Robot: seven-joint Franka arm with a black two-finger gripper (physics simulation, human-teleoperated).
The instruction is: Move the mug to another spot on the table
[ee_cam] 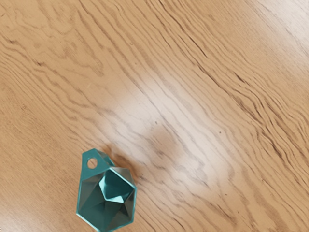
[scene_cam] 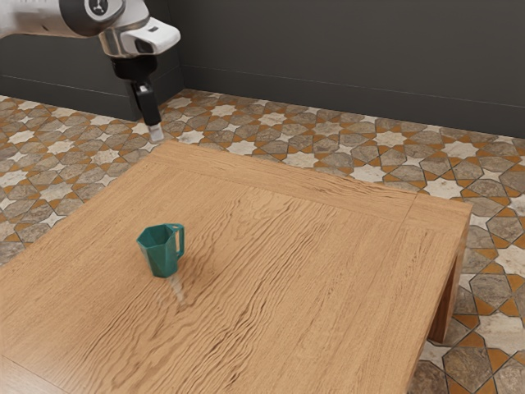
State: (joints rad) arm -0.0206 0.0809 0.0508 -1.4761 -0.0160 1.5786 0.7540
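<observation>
A teal faceted mug (scene_cam: 161,249) stands upright on the wooden table (scene_cam: 312,271), in its left half as the exterior view shows it, with the handle pointing to that view's right. My gripper (scene_cam: 152,131) hangs high above the table's far left corner, well up and away from the mug, and holds nothing. In the wrist view I look down into the mug (ee_cam: 106,195) from above; its handle loop sticks out from one side, and it rests on the bare wood (ee_cam: 193,96).
The table top stretches wide to the exterior view's right and front of the mug. Its far edge (scene_cam: 295,179) and right edge (scene_cam: 447,271) drop to a patterned tile floor (scene_cam: 369,139). A dark wall stands behind.
</observation>
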